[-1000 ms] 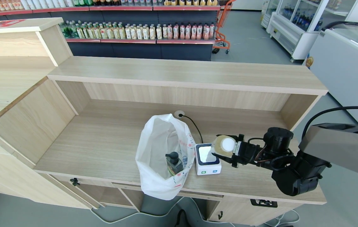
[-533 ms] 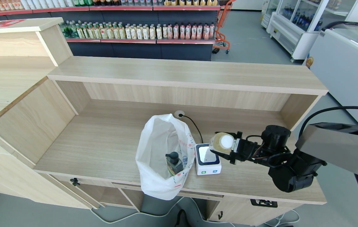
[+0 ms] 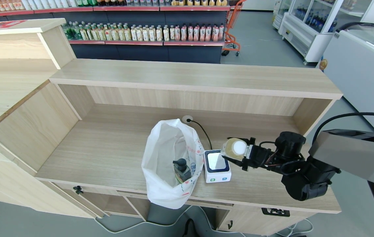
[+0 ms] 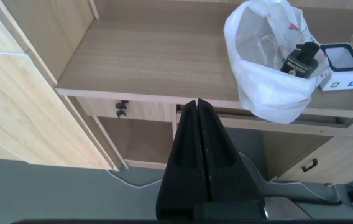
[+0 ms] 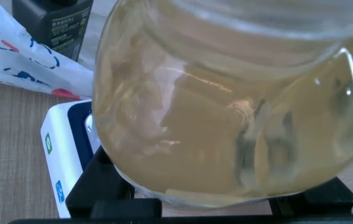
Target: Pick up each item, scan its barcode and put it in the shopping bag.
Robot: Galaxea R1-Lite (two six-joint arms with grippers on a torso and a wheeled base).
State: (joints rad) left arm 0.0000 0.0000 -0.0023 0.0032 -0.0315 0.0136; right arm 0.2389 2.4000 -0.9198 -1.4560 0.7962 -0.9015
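Observation:
My right gripper [image 3: 231, 149] is shut on a clear bottle of pale yellow liquid with a white cap [image 3: 232, 149], held just above and right of the white barcode scanner [image 3: 217, 166]. Close up, the bottle [image 5: 226, 106] hangs over the scanner [image 5: 64, 155]. The white shopping bag [image 3: 170, 161] stands open left of the scanner with a dark pump bottle [image 3: 181, 170] inside. My left gripper [image 4: 198, 115] is shut and hangs above and out in front of the counter's front edge, apart from the bag [image 4: 266, 59] and the scanner [image 4: 343, 65].
The scanner's black cable [image 3: 202, 129] runs back to a hole in the wooden counter [image 3: 108, 144]. A raised shelf [image 3: 193, 77] spans the back. Side walls close the counter at both ends. Store shelves and freezers stand behind.
The right gripper with the bottle shifted slightly over the scanner, staying at about the same height. Bag and scanner stayed put.

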